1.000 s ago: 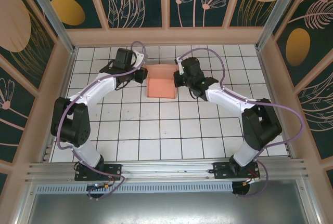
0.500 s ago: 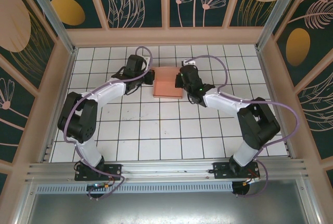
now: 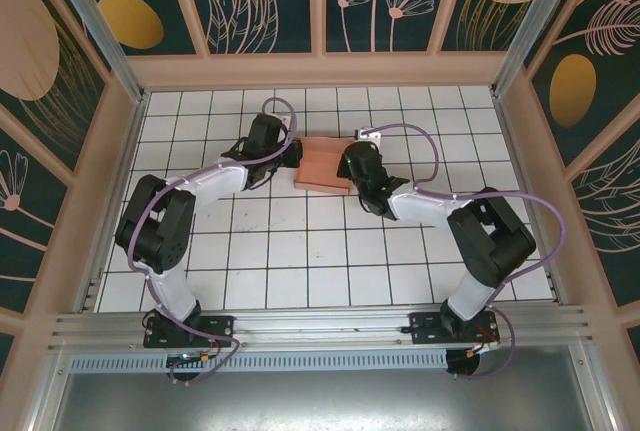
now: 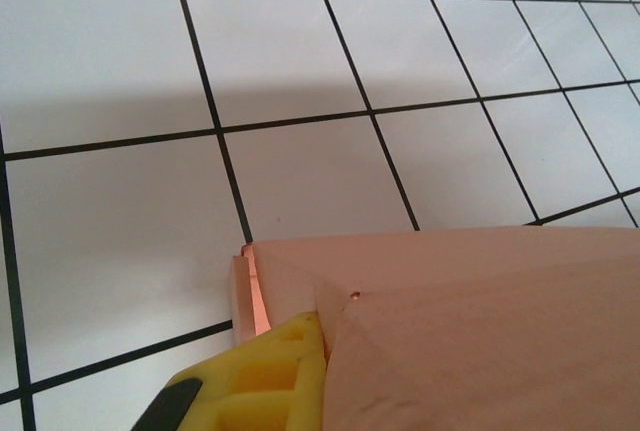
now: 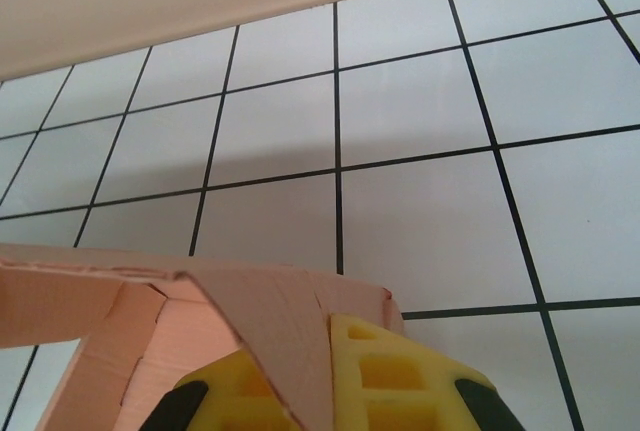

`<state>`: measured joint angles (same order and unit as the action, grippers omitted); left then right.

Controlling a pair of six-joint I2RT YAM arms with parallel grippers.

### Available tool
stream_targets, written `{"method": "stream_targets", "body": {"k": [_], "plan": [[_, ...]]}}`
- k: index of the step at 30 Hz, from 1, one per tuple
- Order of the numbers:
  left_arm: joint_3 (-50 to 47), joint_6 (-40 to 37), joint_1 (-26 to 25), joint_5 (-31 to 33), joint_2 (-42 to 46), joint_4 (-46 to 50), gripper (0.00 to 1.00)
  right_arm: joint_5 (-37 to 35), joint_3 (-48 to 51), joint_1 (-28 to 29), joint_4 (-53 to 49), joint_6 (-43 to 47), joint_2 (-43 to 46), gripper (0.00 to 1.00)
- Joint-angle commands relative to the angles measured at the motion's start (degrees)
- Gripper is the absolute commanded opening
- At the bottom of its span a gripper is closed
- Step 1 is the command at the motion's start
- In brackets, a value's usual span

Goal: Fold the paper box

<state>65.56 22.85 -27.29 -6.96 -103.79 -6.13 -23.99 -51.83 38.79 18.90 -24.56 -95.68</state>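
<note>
- Nearest us, the two arm bases sit at the near edge of the tabletop (image 3: 300, 251), and both arms reach away over its white gridded surface
- Farther out, the left tool (image 3: 291, 158) is clamped on the left end of the paper box (image 3: 322, 163); in the left wrist view one yellow fingertip (image 4: 262, 383) presses against the pink card by a folded corner
- Opposite it, the right tool (image 3: 349, 164) is clamped on the right end of the box; in the right wrist view a slanting card flap is caught between its yellow pads (image 5: 400, 381)
- The box is salmon-pink and shallow and sits between the two tools in the far half of the tabletop; we cannot tell whether it rests on the tiles or hangs just above them
- Beyond it runs the beige far wall (image 3: 320, 69), with dark flowered panels above
</note>
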Motion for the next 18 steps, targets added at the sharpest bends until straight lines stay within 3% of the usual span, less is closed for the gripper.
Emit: {"method": "stream_targets", "body": {"k": [1, 10, 18], "plan": [[-1.4, 3.1, 0.0, -0.6, 1.0, -3.9, 0.00, -4.1, 0.5, -0.1, -0.9, -5.0, 0.2, 0.00], [-2.3, 3.3, -0.3, -0.8, 1.5, -4.5, 0.00, -6.2, -3.2, 0.6, -7.4, -10.8, -1.8, 0.00], [-4.2, 3.8, -0.4, -0.7, 2.7, -6.1, 0.00, -9.5, -1.0, 2.6, -5.3, -13.2, -1.9, 0.00]]}}
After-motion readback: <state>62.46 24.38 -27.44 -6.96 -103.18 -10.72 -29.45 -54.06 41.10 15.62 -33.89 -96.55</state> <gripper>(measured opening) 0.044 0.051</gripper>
